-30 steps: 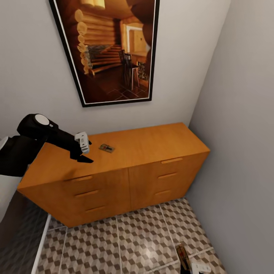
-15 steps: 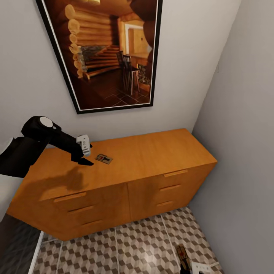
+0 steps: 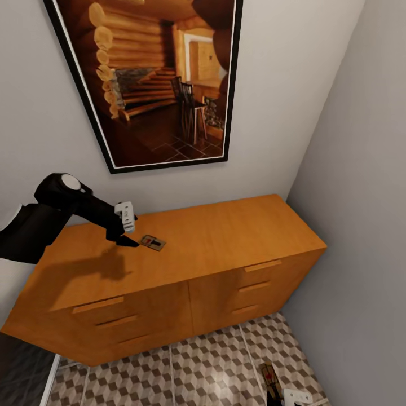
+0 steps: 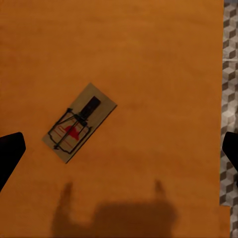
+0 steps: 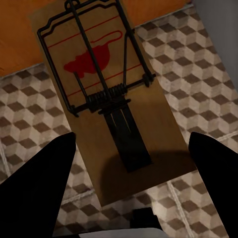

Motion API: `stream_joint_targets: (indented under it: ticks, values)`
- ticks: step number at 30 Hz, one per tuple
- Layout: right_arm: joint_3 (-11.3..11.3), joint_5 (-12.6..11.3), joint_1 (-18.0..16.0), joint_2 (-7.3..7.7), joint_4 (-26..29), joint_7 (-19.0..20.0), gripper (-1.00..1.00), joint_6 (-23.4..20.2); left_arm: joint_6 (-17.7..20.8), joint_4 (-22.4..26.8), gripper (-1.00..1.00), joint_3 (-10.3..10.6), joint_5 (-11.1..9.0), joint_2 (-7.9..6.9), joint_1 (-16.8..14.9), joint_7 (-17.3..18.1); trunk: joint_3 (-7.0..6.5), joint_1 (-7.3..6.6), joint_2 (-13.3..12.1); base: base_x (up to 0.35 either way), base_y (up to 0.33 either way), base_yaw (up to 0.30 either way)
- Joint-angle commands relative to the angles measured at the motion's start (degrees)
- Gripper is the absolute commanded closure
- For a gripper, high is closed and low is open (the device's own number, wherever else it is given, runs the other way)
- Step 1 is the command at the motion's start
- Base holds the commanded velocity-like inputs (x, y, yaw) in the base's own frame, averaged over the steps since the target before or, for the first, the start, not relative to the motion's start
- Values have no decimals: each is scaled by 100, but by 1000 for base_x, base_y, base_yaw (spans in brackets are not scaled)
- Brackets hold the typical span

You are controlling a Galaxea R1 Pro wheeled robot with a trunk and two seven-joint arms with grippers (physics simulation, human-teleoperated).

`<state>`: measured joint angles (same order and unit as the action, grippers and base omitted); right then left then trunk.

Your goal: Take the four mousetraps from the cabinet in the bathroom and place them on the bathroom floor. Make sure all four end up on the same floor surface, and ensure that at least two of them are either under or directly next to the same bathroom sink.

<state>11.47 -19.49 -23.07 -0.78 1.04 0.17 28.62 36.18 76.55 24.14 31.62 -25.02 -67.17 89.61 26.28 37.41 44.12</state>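
Observation:
The cabinet [image 3: 225,231] stands against the wall, its drawers closed. One mousetrap [image 3: 153,242] lies flat on its top, toward the left. My left gripper [image 3: 128,241] hovers just left of that trap, open; in the left wrist view the mousetrap [image 4: 79,123] sits off-centre between the spread fingertips [image 4: 10,153], over the cabinet top [image 4: 148,59]. My right gripper [image 3: 280,396] is well above the bathroom floor [image 3: 197,366], shut on another mousetrap [image 3: 270,379]. That mousetrap [image 5: 109,99] is seen close in the right wrist view, spanning the gap between the fingers [image 5: 49,178].
A large framed picture [image 3: 152,84] hangs above the cabinet. A grey side wall [image 3: 361,225] runs close to the cabinet's right end. A dark surface with a white edge [image 3: 22,361] lies at the lower left of the tiles.
The head camera has shifted, so the cabinet looks larger and lower. My left gripper has dropped and closed in on the mousetrap on the cabinet top. The right gripper still holds its trap.

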Motion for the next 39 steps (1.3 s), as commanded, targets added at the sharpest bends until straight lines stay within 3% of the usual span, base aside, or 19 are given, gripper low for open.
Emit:
stream_joint_targets:
  ticks: [1,21,39]
  values:
    - [49,-56,-5,-1,-7,1,100,21,47,5,-100,18,38,-4,-6,39,6,1,5,9,0,0]
    - [49,-56,-5,-3,-7,1,100,21,-233,-173,-100,294,51,57,-6,39,6,1,5,1,0,0]
    - [56,-57,-5,-15,-7,1,100,21,-451,-225,-100,315,53,67,-6,39,6,1,5,0,0,0]
